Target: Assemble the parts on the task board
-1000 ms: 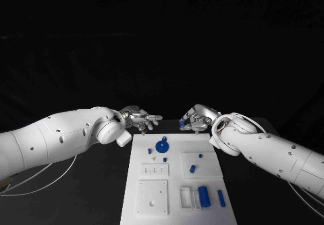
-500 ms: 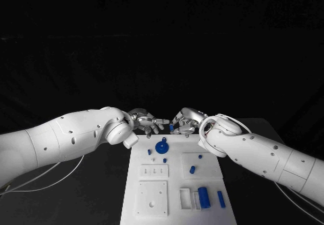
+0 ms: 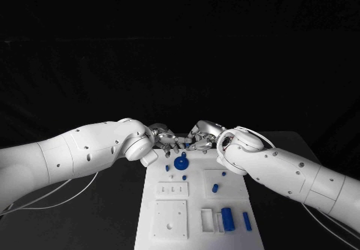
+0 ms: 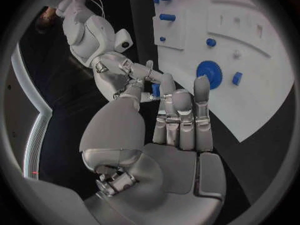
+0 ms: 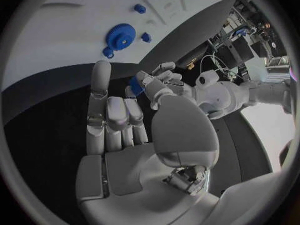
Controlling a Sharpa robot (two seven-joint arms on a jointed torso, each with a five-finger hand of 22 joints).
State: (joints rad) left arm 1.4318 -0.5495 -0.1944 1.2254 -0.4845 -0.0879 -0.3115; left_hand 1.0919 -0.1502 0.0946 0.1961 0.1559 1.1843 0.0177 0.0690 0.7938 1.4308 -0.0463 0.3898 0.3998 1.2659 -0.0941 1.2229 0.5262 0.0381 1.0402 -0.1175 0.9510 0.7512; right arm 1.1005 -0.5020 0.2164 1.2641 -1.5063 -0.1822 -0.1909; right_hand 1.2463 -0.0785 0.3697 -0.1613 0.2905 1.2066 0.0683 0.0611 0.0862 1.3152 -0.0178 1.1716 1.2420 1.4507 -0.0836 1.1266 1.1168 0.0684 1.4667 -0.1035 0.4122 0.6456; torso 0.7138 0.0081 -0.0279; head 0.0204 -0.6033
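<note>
The two hands meet just beyond the far edge of the board [image 3: 195, 229], over the black table [image 3: 112, 208]. The left hand [image 3: 166, 139] and right hand [image 3: 201, 138] are fingertip to fingertip there, with a small blue part [image 4: 155, 90] between them. In the left wrist view that part sits at the tips of the right hand's fingers, right against the left hand's thumb and fingers. The right wrist view shows the same blue piece at the left hand's fingertips, next to the right thumb. I cannot tell which hand has the grip on it, or whether both do.

On the board, a blue gear [image 3: 181, 163] lies near the far end, just in front of the hands, with a small blue peg [image 3: 166, 168] beside it on the left and another [image 3: 183, 177] a little nearer. On the right half lie a tiny blue stud [image 3: 223, 173] and a short blue piece [image 3: 214, 188]. At the near right corner a thick blue cylinder [image 3: 227, 219] stands beside a thinner blue rod [image 3: 247, 221]. White blocks with slots and holes take up the left half of the board.
</note>
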